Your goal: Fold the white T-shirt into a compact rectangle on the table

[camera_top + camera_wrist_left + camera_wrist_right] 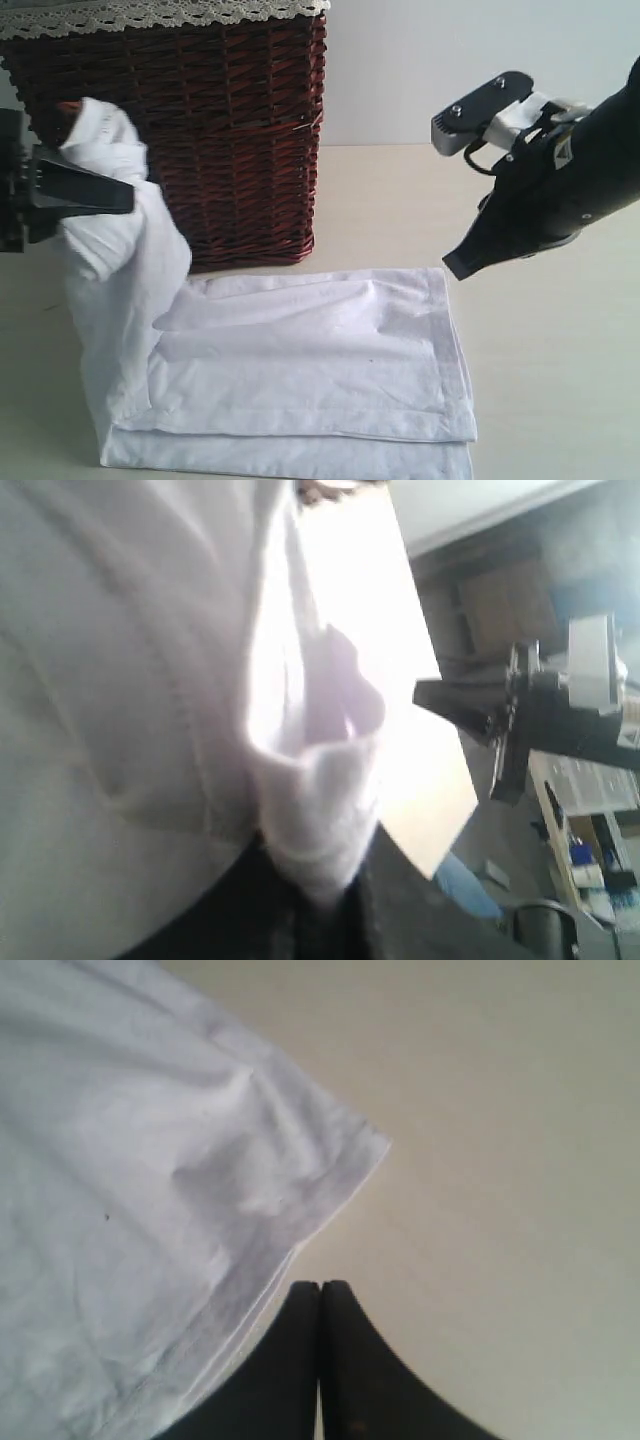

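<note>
The left claw (120, 195) is pinching a bunched handful of the white T-shirt (310, 370) and holds it up off the table (545, 390), right in front of the dark wicker basket (200, 130) with the lace trim on its rim. From that bunch the cloth hangs down in a loose column to the rest of the shirt, which lies flat on the table in layered folds, its stitched hems running along the near edge. The flat part sits just in front of the basket. Over on the other side the right claw (458, 266) hangs in the air above the shirt's far right corner, tilted downward; from here I can't say how its jaws stand.

From the left wrist, about the left half is white cloth, close up and blurry. A tongue of fabric runs down between the dark fingers (250, 920), clamped there. Beyond it the tabletop glares bright, and the other arm shows dark against the room behind.

From the right wrist, the two black fingers (350, 1380) are pressed flat together with nothing between them. Their tips sit just beside the shirt's hemmed corner, over bare table; whether they touch the hem I can't tell. The shirt's corner is a little rumpled.
</note>
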### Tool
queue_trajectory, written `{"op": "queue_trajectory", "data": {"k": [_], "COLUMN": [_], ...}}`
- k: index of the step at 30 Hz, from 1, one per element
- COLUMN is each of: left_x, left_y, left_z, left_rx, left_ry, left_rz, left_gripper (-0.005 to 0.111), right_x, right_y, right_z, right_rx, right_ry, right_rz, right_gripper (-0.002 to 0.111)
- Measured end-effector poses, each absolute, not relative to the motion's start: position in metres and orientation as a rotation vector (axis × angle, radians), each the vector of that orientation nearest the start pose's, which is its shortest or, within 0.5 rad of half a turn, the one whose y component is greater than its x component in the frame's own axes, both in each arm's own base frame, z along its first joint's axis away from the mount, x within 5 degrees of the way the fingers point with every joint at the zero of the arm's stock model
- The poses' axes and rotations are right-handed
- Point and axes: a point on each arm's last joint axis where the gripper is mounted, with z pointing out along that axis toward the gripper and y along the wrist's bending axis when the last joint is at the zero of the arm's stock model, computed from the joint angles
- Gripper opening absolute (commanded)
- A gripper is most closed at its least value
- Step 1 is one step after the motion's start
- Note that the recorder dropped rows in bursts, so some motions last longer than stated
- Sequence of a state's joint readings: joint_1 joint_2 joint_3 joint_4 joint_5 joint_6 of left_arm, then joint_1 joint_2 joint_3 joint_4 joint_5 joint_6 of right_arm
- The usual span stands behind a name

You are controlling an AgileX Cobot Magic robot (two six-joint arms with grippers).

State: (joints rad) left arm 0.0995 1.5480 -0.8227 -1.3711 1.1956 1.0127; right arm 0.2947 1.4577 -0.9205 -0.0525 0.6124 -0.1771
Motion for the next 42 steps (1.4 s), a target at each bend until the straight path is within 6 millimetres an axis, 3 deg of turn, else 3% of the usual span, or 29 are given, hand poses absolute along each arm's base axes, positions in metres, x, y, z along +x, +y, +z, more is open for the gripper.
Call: {"op": "queue_trajectory", "data": {"k": [4, 6, 8, 9, 11, 12, 14, 17, 23, 28, 31, 36, 42], "left_x": [0.260, 0.256, 0.251, 0.250, 0.251, 0.253, 0.258, 0.267, 0.264, 0.258, 0.255, 0.249, 0.253], "left_y": [-0.130, -0.157, -0.181, -0.194, -0.206, -0.208, -0.208, -0.191, -0.171, -0.157, -0.152, -0.147, -0.147], "left_z": [0.238, 0.227, 0.215, 0.214, 0.226, 0.232, 0.241, 0.240, 0.221, 0.205, 0.193, 0.179, 0.162], "left_rx": [0.390, 0.430, 0.461, 0.496, 0.570, 0.594, 0.677, 0.728, 0.874, 1.006, 0.990, 0.995, 0.971], "left_ry": [2.284, 2.312, 2.327, 2.286, 2.184, 2.163, 2.183, 2.275, 2.500, 2.660, 2.700, 2.721, 2.760], "left_rz": [-1.470, -1.441, -1.463, -1.512, -1.602, -1.622, -1.598, -1.501, -1.282, -1.057, -0.991, -0.943, -0.931], "left_gripper": [0.000, 0.015, 0.071, 0.083, 0.074, 0.058, 0.043, 0.043, 0.043, 0.043, 0.043, 0.043, 0.043], "right_x": [0.265, 0.261, 0.258, 0.257, 0.255, 0.255, 0.252, 0.249, 0.255, 0.260, 0.259, 0.259, 0.262], "right_y": [0.077, 0.076, 0.075, 0.074, 0.073, 0.073, 0.073, 0.074, 0.084, 0.093, 0.096, 0.096, 0.097], "right_z": [0.272, 0.282, 0.287, 0.288, 0.286, 0.285, 0.283, 0.273, 0.240, 0.203, 0.190, 0.177, 0.164], "right_rx": [-0.586, -0.553, -0.540, -0.535, -0.528, -0.527, -0.526, -0.505, -0.448, -0.238, -0.118, -0.063, -0.051], "right_ry": [2.402, 2.361, 2.343, 2.347, 2.383, 2.394, 2.432, 2.542, 2.745, 2.748, 2.736, 2.763, 2.798], "right_rz": [-0.007, 0.004, 0.009, 0.010, 0.010, 0.010, 0.011, 0.054, 0.168, 0.334, 0.402, 0.421, 0.406], "right_gripper": [0.000, 0.000, 0.000, 0.000, 0.000, 0.000, 0.000, 0.000, 0.000, 0.001, 0.015, 0.043, 0.047]}}
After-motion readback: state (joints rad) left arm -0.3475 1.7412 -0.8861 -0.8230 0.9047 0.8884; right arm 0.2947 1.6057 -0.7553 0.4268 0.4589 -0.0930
